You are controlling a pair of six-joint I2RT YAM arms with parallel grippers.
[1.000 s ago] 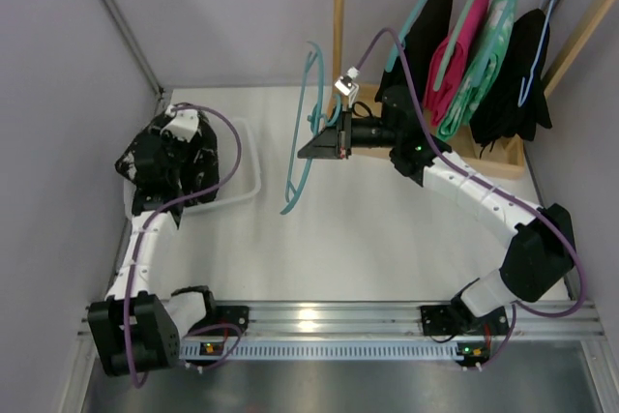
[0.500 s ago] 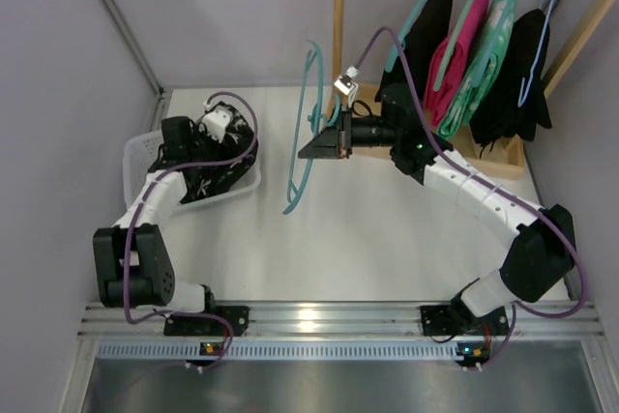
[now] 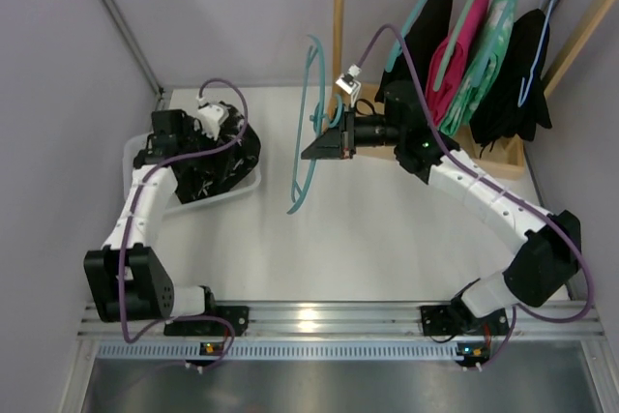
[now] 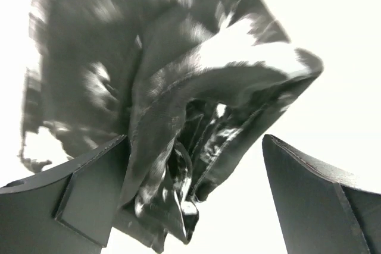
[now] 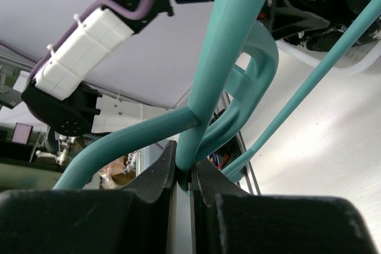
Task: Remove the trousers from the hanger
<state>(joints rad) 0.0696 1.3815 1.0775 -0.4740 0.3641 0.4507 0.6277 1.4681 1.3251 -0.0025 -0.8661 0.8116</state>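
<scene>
The black, white-splotched trousers (image 3: 205,179) lie bunched in a white basket (image 3: 132,156) at the left. My left gripper (image 3: 224,140) hovers right over them, open. In the left wrist view the trousers (image 4: 178,93) hang loose between the spread fingers (image 4: 77,197) and nothing pinches them. My right gripper (image 3: 324,142) is shut on the bare teal hanger (image 3: 304,132) and holds it upright above the middle of the table. In the right wrist view its pads (image 5: 164,168) clamp a bar of the hanger (image 5: 229,46) near the neck.
A wooden rack (image 3: 339,16) stands at the back right, carrying several teal hangers with black (image 3: 426,31), pink (image 3: 456,50) and green (image 3: 484,55) clothes. Grey walls close in on the left, the back and the right.
My left gripper has opened and let go of the trousers, which now rest in the basket. The left arm sank and moved a little to the right over the basket. The right arm and hanger barely moved.
</scene>
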